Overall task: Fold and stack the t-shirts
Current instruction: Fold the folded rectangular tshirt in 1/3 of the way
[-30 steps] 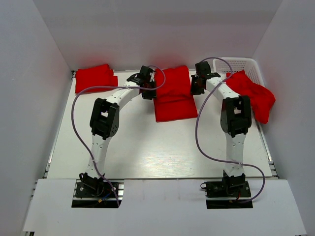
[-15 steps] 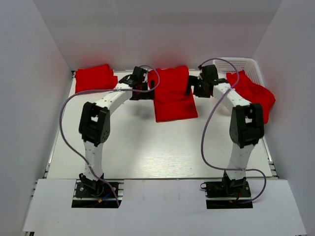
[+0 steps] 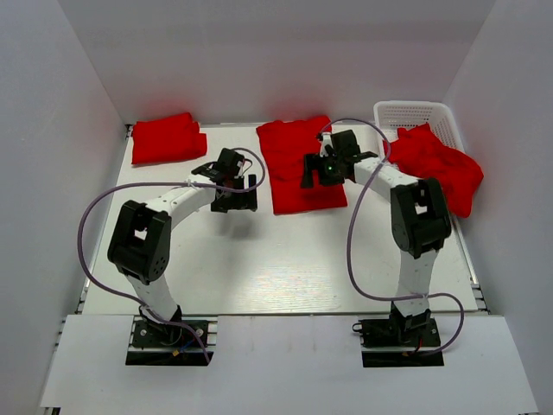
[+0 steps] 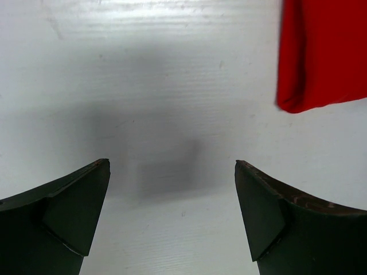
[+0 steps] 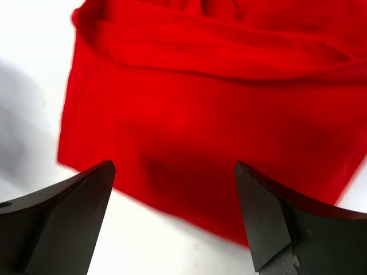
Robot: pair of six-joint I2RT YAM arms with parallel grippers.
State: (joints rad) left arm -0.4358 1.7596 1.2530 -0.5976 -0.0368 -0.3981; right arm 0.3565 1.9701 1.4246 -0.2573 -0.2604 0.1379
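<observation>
A folded red t-shirt (image 3: 296, 164) lies at the back middle of the table; its top layer is doubled over the far half. My left gripper (image 3: 237, 201) hovers over bare table just left of it, open and empty; in the left wrist view (image 4: 172, 163) only the shirt's corner (image 4: 324, 57) shows at the upper right. My right gripper (image 3: 311, 171) hangs above the shirt's right part, open with nothing between its fingers (image 5: 175, 163), and the shirt (image 5: 218, 114) fills that wrist view. A second folded red t-shirt (image 3: 168, 137) lies at the back left. An unfolded red t-shirt (image 3: 442, 162) drapes over the basket.
A white plastic basket (image 3: 413, 112) stands at the back right corner, partly covered by the loose shirt. White walls close in the table on the left, back and right. Both arms' purple cables loop above the table.
Both grippers have opened and let go of the middle shirt. The left one has drawn back toward the near left, off the shirt; the right one has moved left over it.
</observation>
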